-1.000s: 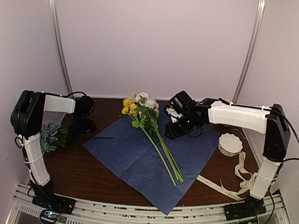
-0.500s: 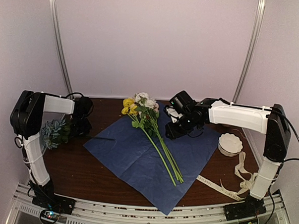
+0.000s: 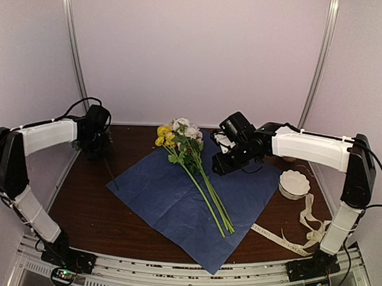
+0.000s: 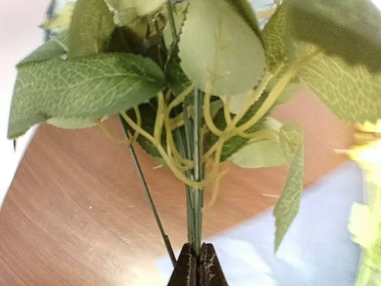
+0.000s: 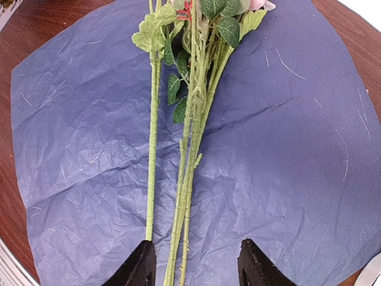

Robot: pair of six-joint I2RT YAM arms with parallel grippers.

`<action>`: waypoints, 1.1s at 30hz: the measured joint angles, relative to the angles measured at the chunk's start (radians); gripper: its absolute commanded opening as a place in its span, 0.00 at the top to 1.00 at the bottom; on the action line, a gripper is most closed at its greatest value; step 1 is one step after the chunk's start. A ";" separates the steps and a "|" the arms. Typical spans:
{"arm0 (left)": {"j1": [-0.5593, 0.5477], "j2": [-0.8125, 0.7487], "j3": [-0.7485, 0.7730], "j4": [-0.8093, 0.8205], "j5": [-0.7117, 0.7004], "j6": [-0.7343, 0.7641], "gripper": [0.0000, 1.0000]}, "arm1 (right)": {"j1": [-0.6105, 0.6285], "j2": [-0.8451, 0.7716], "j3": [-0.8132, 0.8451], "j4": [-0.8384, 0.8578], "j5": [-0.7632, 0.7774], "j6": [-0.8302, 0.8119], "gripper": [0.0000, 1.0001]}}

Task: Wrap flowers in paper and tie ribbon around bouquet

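Observation:
The flowers [image 3: 186, 143] lie on the dark blue paper [image 3: 169, 208], blooms at the back and long green stems [image 5: 189, 179] running toward the front. My right gripper [image 3: 219, 164] hovers low over the paper, open, its fingertips [image 5: 138, 267] on either side of the stems without touching them. My left gripper [image 3: 97, 145] is raised at the back left, shut on the thin stems of a leafy bunch of blue flowers [image 4: 196, 113]. One thin dark stem [image 3: 111, 172] hangs down from it. The cream ribbon [image 3: 303, 225] lies loose at the front right.
A white scalloped bowl [image 3: 294, 183] stands right of the paper, just behind the ribbon. Bare brown table [image 3: 93, 208] shows left of the paper. White walls close in the back and both sides.
My left gripper has shut on the leafy bunch of blue flowers at the table's left edge and lifted it up and toward the back. The right arm has barely moved.

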 measured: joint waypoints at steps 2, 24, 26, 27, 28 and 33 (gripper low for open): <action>-0.047 -0.116 0.000 0.016 -0.023 0.049 1.00 | 0.000 -0.010 0.000 0.003 -0.020 -0.003 0.51; -0.687 -0.340 -0.076 0.958 0.426 0.533 1.00 | 0.066 -0.262 -0.109 0.798 -0.655 0.182 0.54; -0.687 -0.336 -0.075 0.983 0.439 0.533 1.00 | 0.066 -0.260 -0.109 0.807 -0.644 0.194 0.72; -0.687 -0.335 -0.074 0.999 0.444 0.532 1.00 | 0.066 -0.259 -0.109 0.810 -0.642 0.200 0.82; -0.687 -0.335 -0.073 1.010 0.447 0.531 1.00 | 0.066 -0.257 -0.109 0.811 -0.636 0.214 0.90; -0.681 -0.328 -0.074 1.043 0.443 0.503 1.00 | 0.070 -0.256 -0.109 0.827 -0.631 0.219 1.00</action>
